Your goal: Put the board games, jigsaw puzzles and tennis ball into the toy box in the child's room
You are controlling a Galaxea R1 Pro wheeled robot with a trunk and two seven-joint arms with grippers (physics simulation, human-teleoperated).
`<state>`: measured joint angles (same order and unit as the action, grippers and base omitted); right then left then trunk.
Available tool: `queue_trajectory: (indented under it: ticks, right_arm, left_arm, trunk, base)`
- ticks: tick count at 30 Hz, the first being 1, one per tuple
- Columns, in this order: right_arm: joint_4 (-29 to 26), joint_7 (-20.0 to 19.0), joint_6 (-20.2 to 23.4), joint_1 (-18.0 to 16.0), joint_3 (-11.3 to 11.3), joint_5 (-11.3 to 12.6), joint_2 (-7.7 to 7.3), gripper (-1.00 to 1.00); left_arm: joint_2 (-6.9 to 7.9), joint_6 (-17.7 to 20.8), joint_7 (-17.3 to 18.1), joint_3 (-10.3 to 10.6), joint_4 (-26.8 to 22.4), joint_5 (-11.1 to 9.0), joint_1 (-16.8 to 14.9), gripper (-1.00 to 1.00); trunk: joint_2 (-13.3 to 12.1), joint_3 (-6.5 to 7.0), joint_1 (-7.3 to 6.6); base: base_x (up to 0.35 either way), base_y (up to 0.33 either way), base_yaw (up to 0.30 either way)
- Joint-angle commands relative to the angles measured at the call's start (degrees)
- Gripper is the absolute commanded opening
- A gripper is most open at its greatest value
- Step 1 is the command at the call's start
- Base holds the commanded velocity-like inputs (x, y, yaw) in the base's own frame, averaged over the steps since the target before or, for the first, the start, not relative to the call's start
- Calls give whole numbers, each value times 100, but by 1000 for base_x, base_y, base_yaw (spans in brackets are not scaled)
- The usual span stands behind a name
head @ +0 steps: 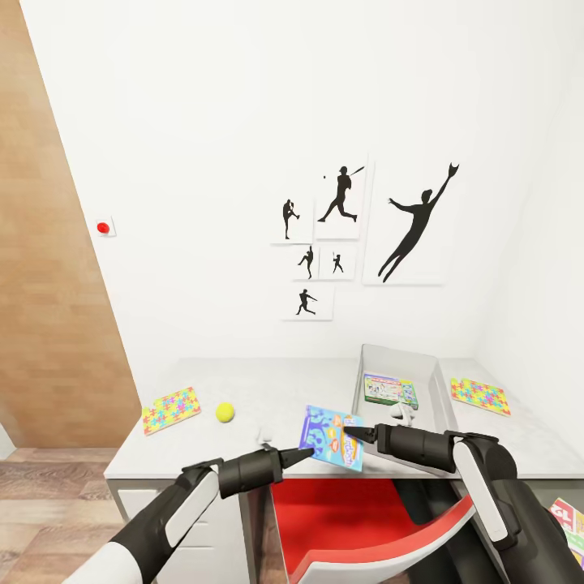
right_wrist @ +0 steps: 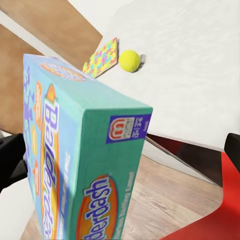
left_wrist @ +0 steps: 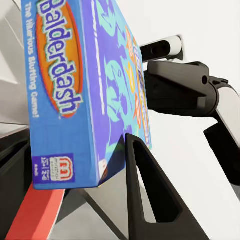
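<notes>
From the head camera, the flat blue printed board-game box (head: 332, 438) hangs in the air over the front edge of the long light grey table (head: 268, 381), held by the left gripper (head: 302, 452) at its near-left corner, with the right gripper (head: 354, 433) open around its right edge; only the left pair of jaws looks narrowed onto the cardboard. Just beyond and to the right sits the shallow light grey toy box (head: 369, 365), already holding a green-edged game box (head: 390, 390) whose lettering is too small to read here. The small yellow-green tennis ball (head: 225, 412) lies on the tabletop just beside a multicolour jigsaw puzzle box (head: 171, 410), and a second puzzle box (head: 480, 396) lies on the toy box's far side. To do this step well, I judge both arms should carry the box together forward and right, keep it clear of the tray's near wall, and let go only once it is over the tray floor, one gripper first. In the left wrist camera the box face reads "Balderdash", with "The Hilarious Bluffing Game!" beside it and a small Mattel mark at the corner; one dark finger (left_wrist: 150, 200) presses on its edge. In the right wrist camera the box end again reads "Balderdash", with the ball and puzzle box beyond.
</notes>
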<state>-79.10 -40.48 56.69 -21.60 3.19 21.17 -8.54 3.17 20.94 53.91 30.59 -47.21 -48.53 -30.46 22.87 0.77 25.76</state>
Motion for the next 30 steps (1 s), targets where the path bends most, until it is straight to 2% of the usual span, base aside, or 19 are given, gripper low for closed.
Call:
queue_trajectory:
  ticks: [1,13,30]
  right_arm:
    - [0,-30,26,-3,7,-16,1,100]
    - [0,-23,26,-3,6,-16,2,100]
    - [0,-29,26,-3,6,-16,2,100]
  left_arm:
    - [-5,51,-2,23,0,-61,-4,-100]
    - [-102,53,-3,33,-5,-60,-4,-100]
    - [-131,59,-3,9,-15,-68,-4,-100]
  trunk:
    - [4,-2,2]
    - [4,-2,2]
    - [4,-2,2]
  base:
    - [0,0,0]
    - [0,0,0]
    - [0,0,0]
